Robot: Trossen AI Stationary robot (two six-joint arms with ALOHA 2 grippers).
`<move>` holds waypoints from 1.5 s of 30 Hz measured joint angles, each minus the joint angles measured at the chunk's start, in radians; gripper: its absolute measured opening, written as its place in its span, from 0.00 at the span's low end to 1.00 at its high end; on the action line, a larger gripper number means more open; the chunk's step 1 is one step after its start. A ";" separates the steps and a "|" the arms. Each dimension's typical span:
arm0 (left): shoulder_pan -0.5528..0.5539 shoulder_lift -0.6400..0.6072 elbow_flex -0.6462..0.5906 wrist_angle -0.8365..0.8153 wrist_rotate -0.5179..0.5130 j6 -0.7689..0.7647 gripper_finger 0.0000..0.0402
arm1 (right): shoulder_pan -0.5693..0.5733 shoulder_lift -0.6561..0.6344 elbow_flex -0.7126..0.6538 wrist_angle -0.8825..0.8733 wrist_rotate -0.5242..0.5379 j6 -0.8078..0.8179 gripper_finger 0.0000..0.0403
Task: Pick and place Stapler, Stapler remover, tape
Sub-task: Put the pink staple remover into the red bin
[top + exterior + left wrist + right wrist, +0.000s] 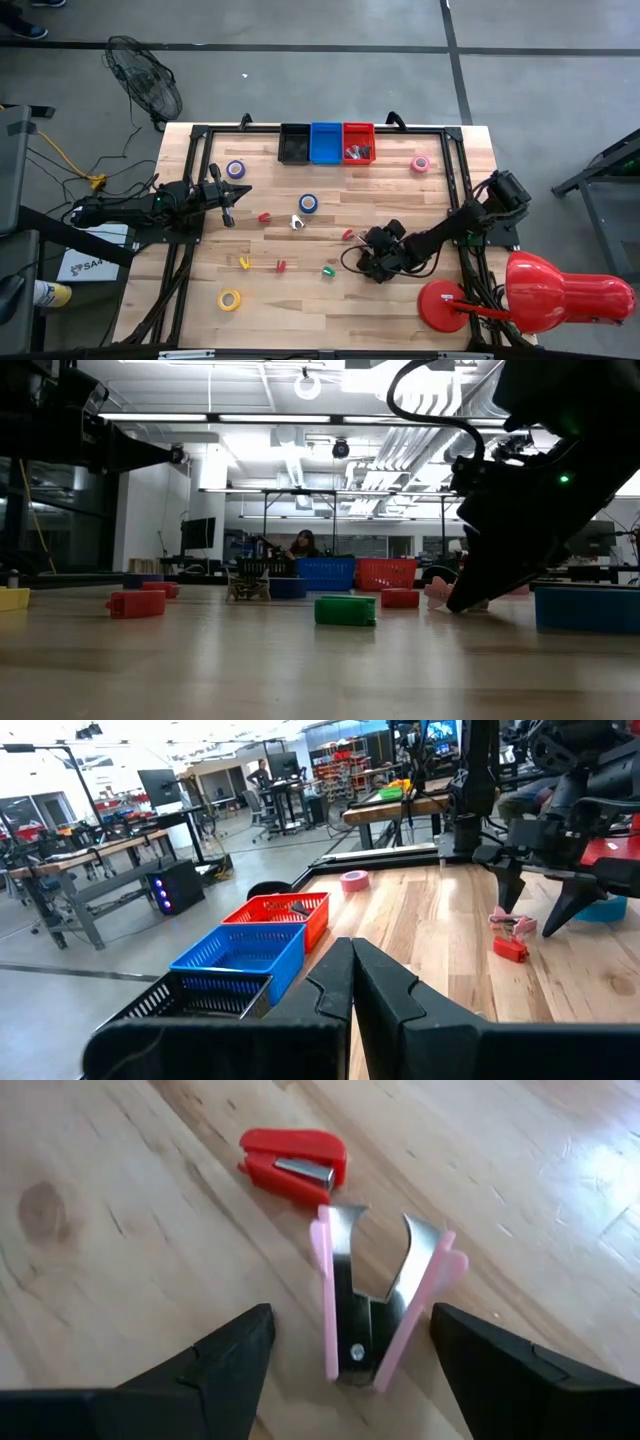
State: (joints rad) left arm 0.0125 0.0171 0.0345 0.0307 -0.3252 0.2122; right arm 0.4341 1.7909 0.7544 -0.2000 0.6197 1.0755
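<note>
A pink staple remover [375, 1315] lies flat on the wood, its metal claws pointing at a small red stapler [293, 1162]. My right gripper [352, 1320] is open and low over the table. One finger stands on each side of the remover without touching it. In the high view that gripper [372, 250] hides the remover, and the red stapler [348, 234] lies just beside it. The left wrist view shows the remover [514, 924] under the right fingers. My left gripper [228, 200] is shut and empty, hovering near the purple tape [236, 169].
Black, blue [326, 142] and red [358, 141] bins stand at the far edge. Blue tape [308, 203], pink tape [421, 163], yellow tape [229, 299], a white remover [296, 222] and small red, yellow and green [327, 270] staplers are scattered about. A red lamp [540, 292] stands at the near right.
</note>
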 joint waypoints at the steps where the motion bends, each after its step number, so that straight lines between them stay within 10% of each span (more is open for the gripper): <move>1: 0.000 0.000 0.000 0.000 0.000 0.000 0.01 | -0.006 0.000 0.000 0.000 0.000 0.003 0.66; 18: 0.000 0.000 0.000 -0.003 0.000 0.000 0.01 | -0.069 0.003 -0.003 0.021 0.009 0.046 0.21; 45: 0.000 0.000 0.000 -0.004 0.000 0.000 0.01 | -0.561 -0.194 0.173 -0.061 -0.359 -0.558 0.21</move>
State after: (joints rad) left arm 0.0126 0.0173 0.0345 0.0269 -0.3252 0.2123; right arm -0.1264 1.5970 0.9276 -0.2613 0.2610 0.5180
